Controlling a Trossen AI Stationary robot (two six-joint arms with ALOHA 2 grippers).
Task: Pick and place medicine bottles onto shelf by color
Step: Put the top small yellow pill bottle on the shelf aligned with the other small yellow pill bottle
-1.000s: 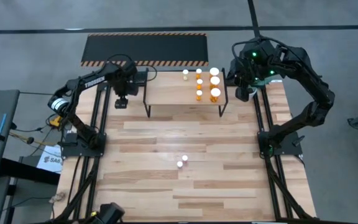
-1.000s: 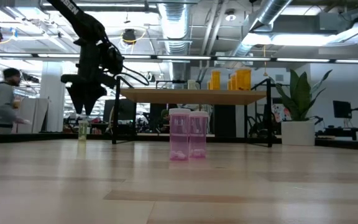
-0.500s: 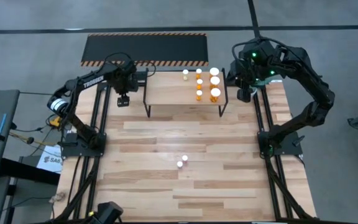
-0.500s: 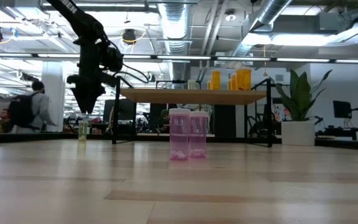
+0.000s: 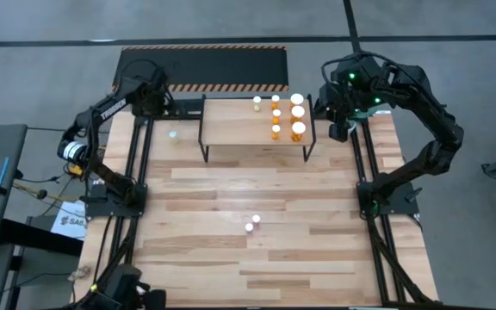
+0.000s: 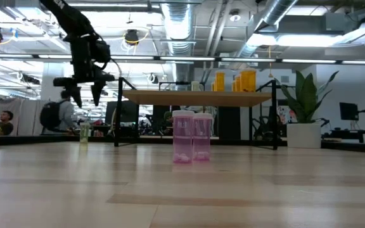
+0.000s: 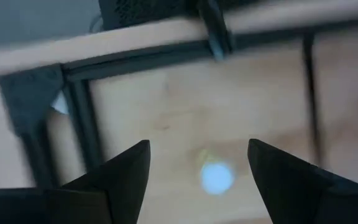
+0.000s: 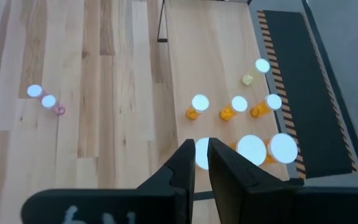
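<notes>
On the left, the left gripper [image 6: 86,95] hangs high in the air over the back left corner of the big wooden plank table [image 5: 265,258], with its two dark fingers [image 7: 126,171] spread wide apart and nothing between them. Below it, one tiny greenish bottle with a white cap [image 5: 172,133] stands alone on the table, just left of the shelf. The small shelf with a light wood top and thin black legs [image 5: 231,129] sits at the back middle of the table. Orange bottles with white round caps [image 5: 298,129], some small and some bigger, stand in rows on its right end, and one pale one [image 5: 257,101] stands beside them. Two pink bottles with white caps [image 5: 252,223] stand close together near the middle of the table. On the right, the right gripper [image 5: 337,129] waits beside the shelf's right end, with its fingers almost shut and holding nothing.
</notes>
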